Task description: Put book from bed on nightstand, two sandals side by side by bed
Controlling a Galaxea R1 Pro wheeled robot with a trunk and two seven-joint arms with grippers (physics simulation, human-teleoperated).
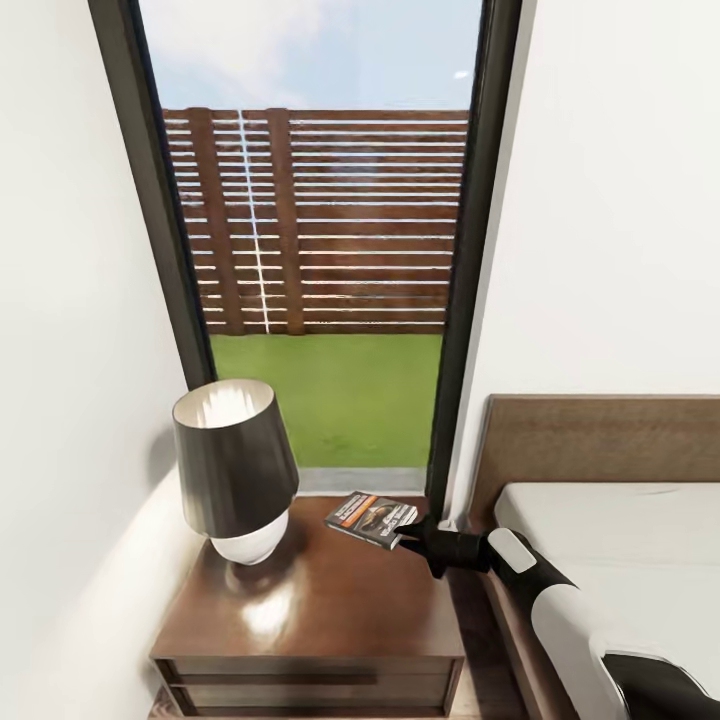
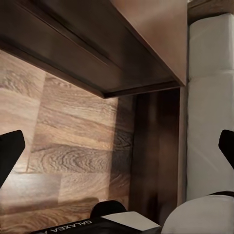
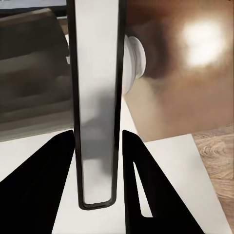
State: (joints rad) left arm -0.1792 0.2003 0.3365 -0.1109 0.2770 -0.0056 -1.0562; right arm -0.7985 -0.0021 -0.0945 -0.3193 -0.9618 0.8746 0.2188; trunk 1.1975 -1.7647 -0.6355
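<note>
Right arm: seen at the lower right of the head view, white and black, reaching forward across the gap between bed and nightstand.
Right gripper (image 1: 408,541): pinched on the near edge of the book (image 1: 371,519); in the right wrist view the book's edge (image 3: 96,97) is seen clamped between the two black fingers (image 3: 41,185).
Left gripper (image 2: 117,151): spread wide, its two black fingertips (image 2: 9,153) seen at opposite edges of the left wrist view, nothing between them; pointed at the wood-plank floor (image 2: 58,146) in front of the nightstand's drawer front.
Book position: held over the back right part of the nightstand top, tilted; whether it touches the wood cannot be told.
Nightstand (image 1: 310,610): dark-brown, glossy, drawer front facing the camera, standing just left of the bed.
Lamp (image 1: 235,465): dark shade on a white base, set on the left part of the nightstand top, apart from the book.
Bed (image 1: 610,520): light-grey mattress and brown headboard at the right.
Window (image 1: 320,250): tall, dark-framed, behind the nightstand; grass and a slatted wooden fence are seen through it.
</note>
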